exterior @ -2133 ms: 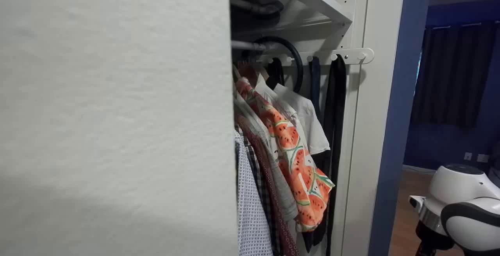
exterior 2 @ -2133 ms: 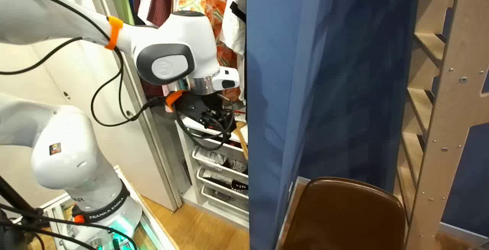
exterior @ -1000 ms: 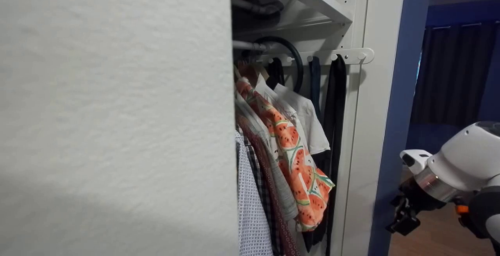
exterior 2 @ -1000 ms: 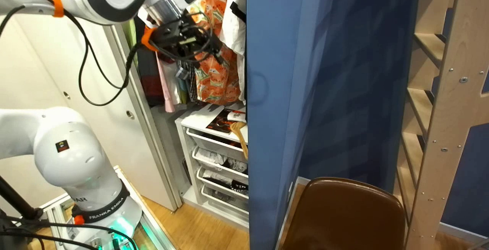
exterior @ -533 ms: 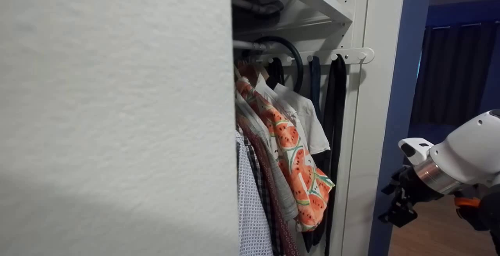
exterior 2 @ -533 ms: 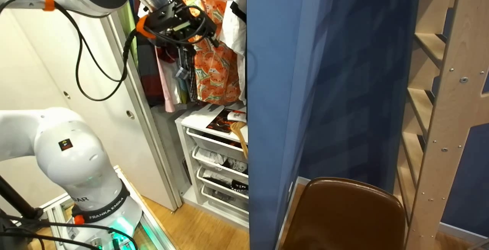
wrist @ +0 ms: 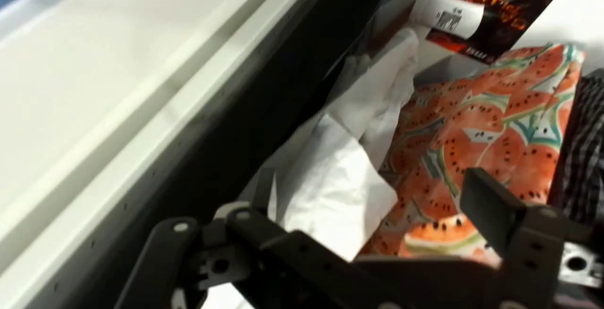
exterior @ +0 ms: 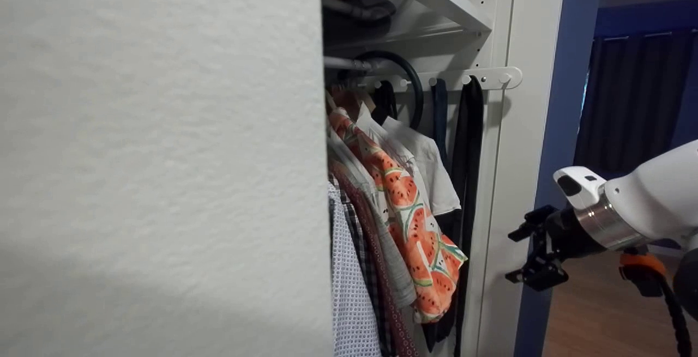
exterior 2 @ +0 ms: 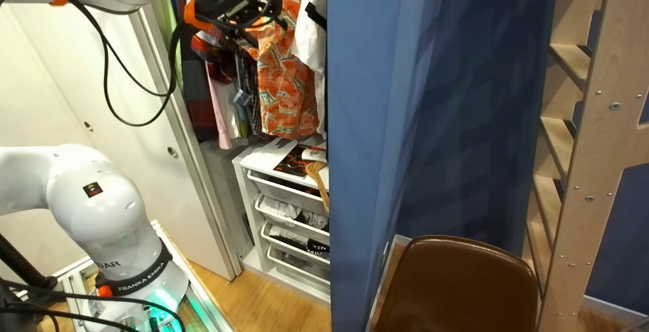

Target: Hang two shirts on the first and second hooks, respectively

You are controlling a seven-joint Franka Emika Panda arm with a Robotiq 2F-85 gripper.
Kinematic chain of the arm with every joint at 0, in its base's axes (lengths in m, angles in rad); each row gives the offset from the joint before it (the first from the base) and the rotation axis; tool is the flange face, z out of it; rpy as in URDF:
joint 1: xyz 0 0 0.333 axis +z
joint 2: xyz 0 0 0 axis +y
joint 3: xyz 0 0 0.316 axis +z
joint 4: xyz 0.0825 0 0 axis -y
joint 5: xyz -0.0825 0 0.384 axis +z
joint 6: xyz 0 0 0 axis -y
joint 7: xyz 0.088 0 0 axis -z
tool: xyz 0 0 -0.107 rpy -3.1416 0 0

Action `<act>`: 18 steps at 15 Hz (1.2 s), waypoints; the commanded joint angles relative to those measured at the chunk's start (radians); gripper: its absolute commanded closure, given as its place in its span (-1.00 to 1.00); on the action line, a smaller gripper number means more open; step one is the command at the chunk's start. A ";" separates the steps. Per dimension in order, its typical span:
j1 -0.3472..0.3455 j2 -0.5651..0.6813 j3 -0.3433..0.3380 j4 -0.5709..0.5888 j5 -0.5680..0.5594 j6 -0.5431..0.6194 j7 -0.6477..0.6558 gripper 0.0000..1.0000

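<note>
Gripper (wrist: 370, 184) was found with its fingers (wrist: 486, 205) spread wide and directed toward the closet (exterior: 499, 8). In the wrist view, the white shirt (wrist: 339, 193) and the orange-coral shirt (wrist: 453, 158) appeared between those fingers; contact with either fabric could not be established. Both shirts hung side by side, the white shirt nearer the side wall (exterior: 499, 139); what they hung from could not be made out. In an exterior view, small white hooks (exterior: 505, 79) stood in a row on a mounting strip (exterior: 493, 78) shown above both shirts, with dark strips of fabric (exterior: 468, 182) draped from some; which were first and second could not be determined. Below the orange-coral shirt, a white drawer unit (exterior 2: 261, 157) bore a dark printed packet (exterior 2: 291, 162) and a wooden utensil (exterior 2: 315, 168).
</note>
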 commanded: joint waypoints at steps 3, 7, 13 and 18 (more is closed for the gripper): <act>0.124 0.139 -0.064 0.198 -0.017 0.192 -0.156 -1.00; 0.223 0.234 -0.100 0.322 0.048 0.282 -0.204 -1.00; 0.201 0.226 -0.082 0.307 0.034 0.272 -0.177 -1.00; 0.208 0.253 -0.088 0.329 0.064 0.298 -0.144 -1.00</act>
